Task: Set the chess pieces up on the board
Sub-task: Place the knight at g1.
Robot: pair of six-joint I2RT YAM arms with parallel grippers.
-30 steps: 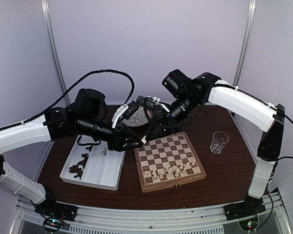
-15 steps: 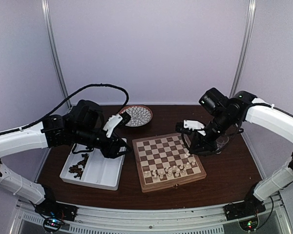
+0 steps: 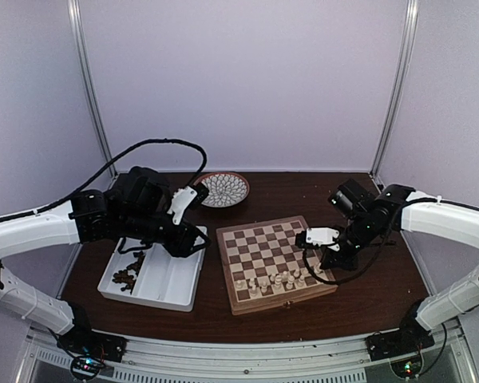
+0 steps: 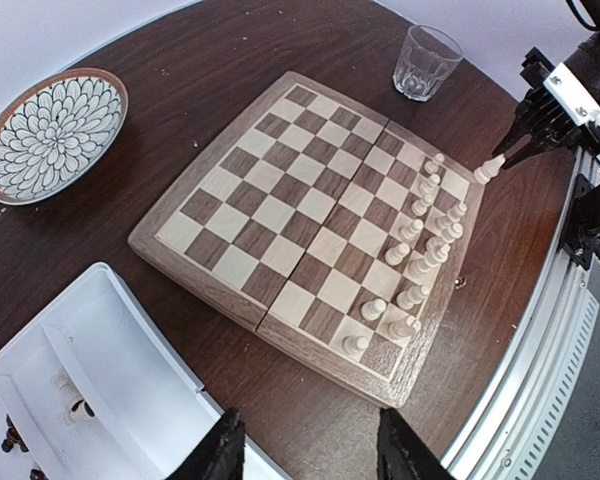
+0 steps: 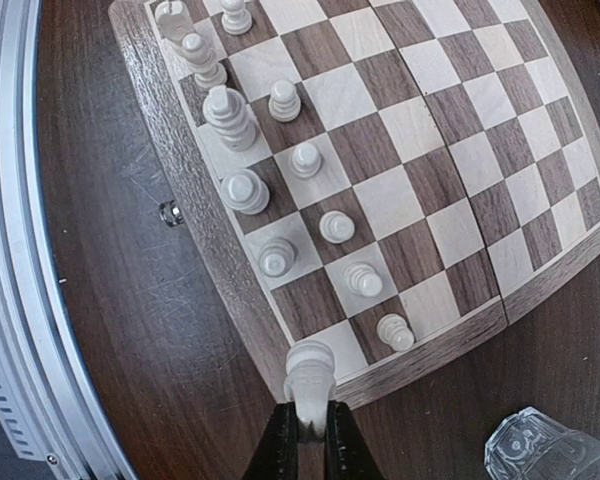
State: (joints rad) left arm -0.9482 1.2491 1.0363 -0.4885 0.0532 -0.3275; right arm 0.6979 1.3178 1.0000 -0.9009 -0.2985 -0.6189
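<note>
The chess pieces (image 3: 275, 279) of the cream set stand in two uneven rows along the near edge of the board (image 3: 263, 239), upright and close together, most of them on the right half; the rest of the board's squares are bare. One more cream piece (image 5: 310, 378) is pinched at its top between the fingers of the right hand (image 5: 305, 432), which is closed tight on it; it hangs upright at the board's right edge, near the near right corner, just beyond the end of the rows. From the left wrist the same piece (image 4: 488, 170) shows apart from the standing ones. The dark pieces (image 3: 128, 275) lie heaped in the left compartment of a white tray (image 3: 172, 279) that sits on the bench (image 3: 303, 191) just left of the board; a couple of pale pieces lie in the tray too. The left hand (image 4: 310, 450) hovers above the tray's far right corner, its fingers moderately apart with nothing between them. A patterned plate (image 3: 223, 189) sits behind the board; a clear glass (image 4: 423, 60) stands upright off its far right corner.
</note>
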